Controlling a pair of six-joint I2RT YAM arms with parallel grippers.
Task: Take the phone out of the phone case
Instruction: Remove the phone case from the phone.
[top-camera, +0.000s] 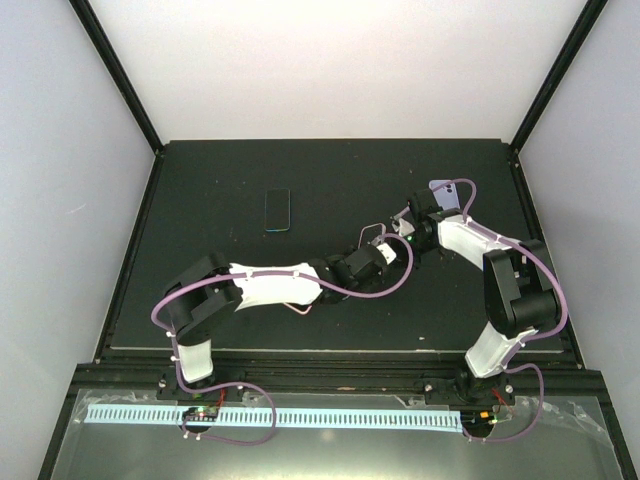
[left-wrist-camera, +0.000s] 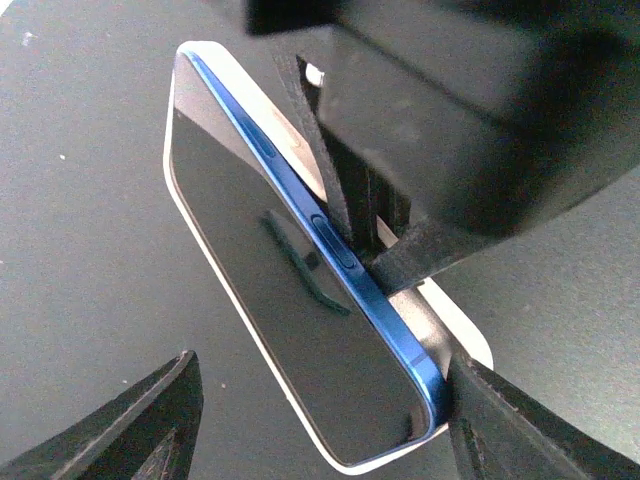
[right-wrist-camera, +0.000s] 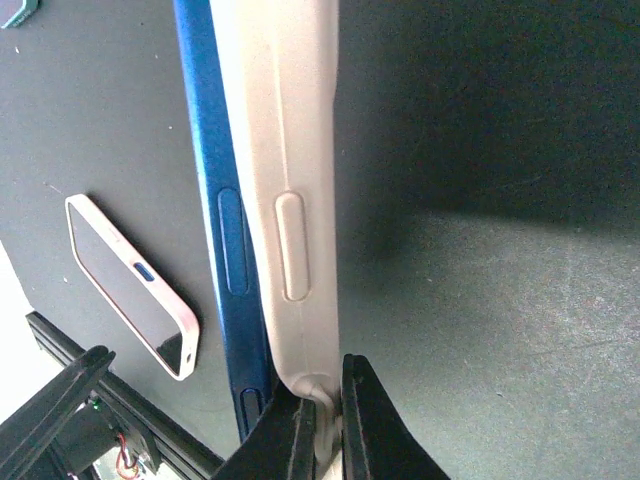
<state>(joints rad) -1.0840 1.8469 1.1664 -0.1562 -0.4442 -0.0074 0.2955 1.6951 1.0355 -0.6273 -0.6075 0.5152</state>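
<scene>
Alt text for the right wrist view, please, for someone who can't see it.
The right hand pinches the lower end of a pale phone case seen edge-on, with the exposed side of a blue phone running along its left. Another cased phone lies flat on the dark table.

a second cased phone (top-camera: 277, 210) lies flat on the table (top-camera: 215, 170), well left of the phone (right-wrist-camera: 205, 120), which stands touching alongside the phone case (right-wrist-camera: 285, 120).

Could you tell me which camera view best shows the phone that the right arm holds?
The left wrist view: the phone shows its screen and buttoned blue side. The right wrist view shows only that edge beside the pale case; the top view, a small pale-outlined shape.
</scene>
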